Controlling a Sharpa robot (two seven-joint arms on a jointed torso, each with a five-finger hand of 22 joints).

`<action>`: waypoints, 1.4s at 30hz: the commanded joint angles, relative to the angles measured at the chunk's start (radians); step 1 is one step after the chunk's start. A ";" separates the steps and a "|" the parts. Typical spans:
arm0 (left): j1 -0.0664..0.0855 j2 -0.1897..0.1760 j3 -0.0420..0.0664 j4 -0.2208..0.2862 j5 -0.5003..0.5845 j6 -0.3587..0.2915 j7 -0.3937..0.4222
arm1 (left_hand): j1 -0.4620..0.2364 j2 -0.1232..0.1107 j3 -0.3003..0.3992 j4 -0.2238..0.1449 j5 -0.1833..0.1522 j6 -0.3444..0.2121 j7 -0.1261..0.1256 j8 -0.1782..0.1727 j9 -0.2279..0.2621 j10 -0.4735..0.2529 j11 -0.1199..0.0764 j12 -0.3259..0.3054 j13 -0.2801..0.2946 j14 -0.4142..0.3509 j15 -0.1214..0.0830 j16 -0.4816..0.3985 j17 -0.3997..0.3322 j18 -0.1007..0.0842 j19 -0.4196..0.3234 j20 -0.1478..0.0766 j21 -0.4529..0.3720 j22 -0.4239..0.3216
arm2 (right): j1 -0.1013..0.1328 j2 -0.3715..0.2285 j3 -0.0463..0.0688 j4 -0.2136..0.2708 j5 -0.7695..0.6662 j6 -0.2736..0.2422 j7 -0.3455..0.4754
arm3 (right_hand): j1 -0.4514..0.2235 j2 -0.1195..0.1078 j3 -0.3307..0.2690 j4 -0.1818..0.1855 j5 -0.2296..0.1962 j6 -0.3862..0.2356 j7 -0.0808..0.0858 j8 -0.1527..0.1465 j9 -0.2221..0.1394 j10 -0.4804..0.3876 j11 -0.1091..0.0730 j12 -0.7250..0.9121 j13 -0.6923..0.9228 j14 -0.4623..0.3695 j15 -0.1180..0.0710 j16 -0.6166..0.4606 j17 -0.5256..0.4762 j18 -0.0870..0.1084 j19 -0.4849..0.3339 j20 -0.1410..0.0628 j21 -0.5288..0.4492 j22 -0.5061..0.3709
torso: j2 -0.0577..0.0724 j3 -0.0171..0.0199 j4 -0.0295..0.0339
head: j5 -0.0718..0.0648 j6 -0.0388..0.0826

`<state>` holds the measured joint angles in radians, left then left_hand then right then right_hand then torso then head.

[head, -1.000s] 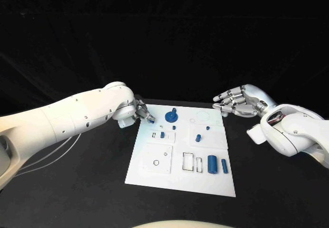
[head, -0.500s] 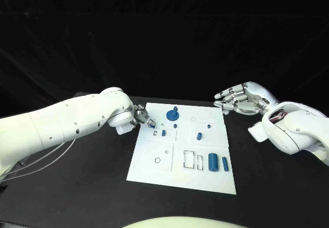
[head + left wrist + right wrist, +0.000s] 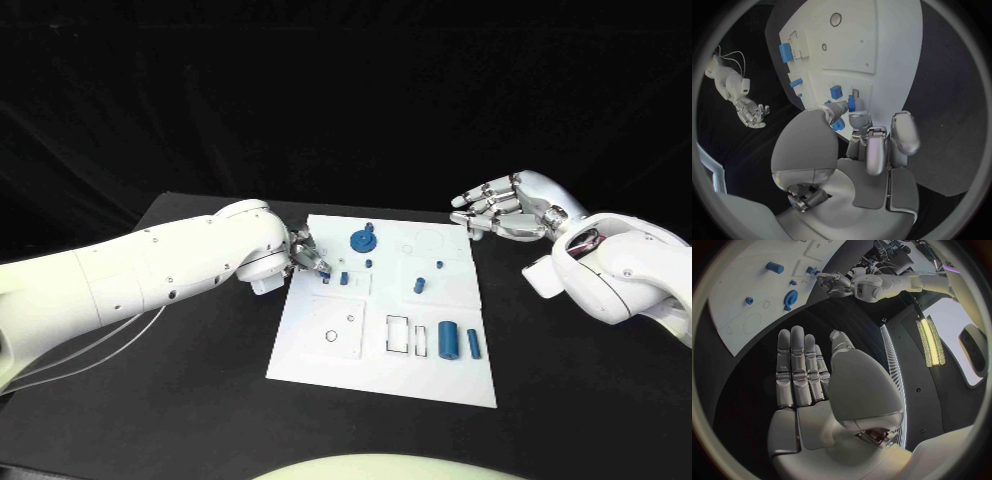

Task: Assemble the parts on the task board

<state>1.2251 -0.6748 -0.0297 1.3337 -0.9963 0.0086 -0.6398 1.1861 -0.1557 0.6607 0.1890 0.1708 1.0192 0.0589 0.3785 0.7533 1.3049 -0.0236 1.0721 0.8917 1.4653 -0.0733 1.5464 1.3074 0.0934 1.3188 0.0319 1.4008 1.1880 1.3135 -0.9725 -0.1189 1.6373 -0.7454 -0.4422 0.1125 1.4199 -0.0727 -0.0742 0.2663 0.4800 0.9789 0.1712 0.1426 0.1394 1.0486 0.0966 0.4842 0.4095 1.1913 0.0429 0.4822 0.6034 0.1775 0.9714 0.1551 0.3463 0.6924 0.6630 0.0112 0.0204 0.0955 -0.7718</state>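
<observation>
The left hand (image 3: 307, 256) now sits over the task board (image 3: 332, 350) edge. Its fingers (image 3: 852, 106) hold a small blue part (image 3: 851, 103).

The white task board (image 3: 335, 345) lies flat in front of me, cut with rectangular and round recesses. A round blue part with a knob (image 3: 362, 240) sits near its far edge. Small blue pegs (image 3: 418, 285) stand around its middle. Two blue cylinders (image 3: 450, 343) lie side by side toward its near right corner.
</observation>
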 commanded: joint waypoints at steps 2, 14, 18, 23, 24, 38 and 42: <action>-0.001 0.007 0.001 0.002 -0.069 -0.005 -0.001 | -0.012 0.002 0.183 -0.189 0.004 0.011 -0.007 0.006 0.003 0.011 -0.001 0.004 0.002 0.096 -0.006 0.006 0.230 -0.009 0.005 0.000 0.006 0.002 | 0.000 0.000 0.000 0.002 -0.005 0.013 0.003 | -0.008 0.004 0.001 0.006 0.004 0.000 0.001 0.006 -0.001 0.001 0.002 0.005 -0.001 0.000 0.000 -0.004 0.000 0.005 0.003 0.007 -0.006 -0.001 | 0.000 0.0003 0.0008 | -0.004 -0.004; -0.002 0.029 0.001 -0.014 -0.118 0.053 -0.011 | -0.019 0.002 0.189 -0.195 0.004 0.009 -0.008 0.012 0.005 0.015 -0.002 0.009 0.006 0.097 -0.007 0.008 0.234 -0.010 0.007 -0.001 0.008 0.006 | -0.001 0.000 0.000 0.002 -0.005 0.013 0.004 | -0.008 0.004 0.001 0.007 0.007 0.001 0.001 0.007 -0.001 0.002 0.002 0.005 -0.002 0.000 0.000 -0.004 0.000 0.005 0.003 0.006 -0.006 -0.001 | 0.000 0.0006 -0.0002 | -0.003 -0.009; -0.002 0.033 0.001 -0.016 -0.134 0.070 -0.014 | -0.028 0.003 0.191 -0.197 0.003 0.009 -0.009 0.017 0.007 0.018 -0.002 0.014 0.010 0.098 -0.007 0.010 0.236 -0.010 0.007 -0.002 0.008 0.006 | -0.001 -0.001 0.000 0.002 -0.005 0.013 0.004 | -0.008 0.004 0.001 0.007 0.007 0.001 0.001 0.007 -0.001 0.002 0.002 0.005 -0.002 0.000 0.000 -0.004 0.000 0.005 0.003 0.006 -0.006 -0.001 | -0.001 0.0006 0.0010 | -0.004 -0.011; -0.003 0.037 0.000 -0.018 -0.158 0.083 -0.019 | -0.030 0.004 0.191 -0.197 0.003 0.009 -0.009 0.019 0.008 0.019 -0.002 0.015 0.010 0.098 -0.007 0.009 0.235 -0.010 0.008 -0.002 0.008 0.007 | -0.001 -0.001 0.000 0.003 -0.005 0.014 0.004 | -0.008 0.004 0.001 0.007 0.007 0.001 0.001 0.007 -0.001 0.002 0.002 0.005 -0.002 0.000 0.000 -0.004 0.000 0.005 0.003 0.006 -0.006 -0.001 | -0.001 0.0007 0.0008 | -0.003 -0.011; -0.003 0.037 0.000 -0.018 -0.164 0.087 -0.019 | -0.030 0.004 0.191 -0.197 0.003 0.009 -0.009 0.019 0.008 0.019 -0.002 0.015 0.010 0.098 -0.007 0.009 0.235 -0.010 0.008 -0.002 0.008 0.007 | -0.001 -0.001 0.000 0.003 -0.005 0.014 0.004 | -0.008 0.004 0.001 0.007 0.007 0.001 0.001 0.007 -0.001 0.002 0.002 0.005 -0.002 0.000 0.000 -0.004 0.000 0.005 0.003 0.006 -0.006 -0.001 | -0.001 0.0007 0.0011 | -0.003 -0.012; -0.003 0.039 0.000 -0.016 -0.195 0.131 -0.023 | -0.036 0.002 0.189 -0.199 0.002 0.007 -0.010 0.022 0.009 0.020 -0.003 0.016 0.009 0.098 -0.007 0.010 0.237 -0.011 0.008 -0.002 0.008 0.007 | -0.001 0.000 -0.001 0.003 -0.005 0.014 0.005 | -0.009 0.004 0.001 0.007 0.008 0.001 0.001 0.008 -0.001 0.002 0.002 0.006 -0.003 0.001 0.000 -0.005 0.000 0.005 0.004 0.006 -0.007 -0.002 | -0.001 0.0009 0.0003 | -0.002 -0.016; -0.003 0.039 0.000 -0.011 -0.194 0.141 -0.022 | -0.037 0.001 0.188 -0.199 0.001 0.007 -0.010 0.023 0.009 0.019 -0.003 0.015 0.006 0.098 -0.007 0.010 0.237 -0.010 0.007 -0.002 0.008 0.006 | -0.001 -0.001 -0.001 0.003 -0.005 0.015 0.005 | -0.011 0.004 0.000 0.009 0.010 0.001 0.000 0.008 -0.001 0.002 0.002 0.007 -0.003 0.001 0.000 -0.005 0.000 0.005 0.004 0.006 -0.007 -0.002 | -0.001 0.0006 0.0009 | -0.003 -0.017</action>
<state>1.2251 -0.6372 -0.0272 1.3197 -1.1776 0.1070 -0.6526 1.1523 -0.1631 0.6962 0.1476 0.1680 1.0227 0.0555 0.3978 0.7620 1.3158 -0.0275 1.0845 0.8997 1.4653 -0.0732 1.5502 1.3081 0.0933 1.3223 0.0284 1.4057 1.1939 1.3131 -0.9732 -0.1195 1.6389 -0.7454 -0.4409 0.1123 1.4162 -0.0690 -0.0713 0.2691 0.4857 0.9789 0.1711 0.1465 0.1394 1.0486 0.0966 0.4842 0.4076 1.1913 0.0429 0.4823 0.6034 0.1776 0.9714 0.1551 0.3420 0.6913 0.6621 0.0120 0.0213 0.0925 -0.7876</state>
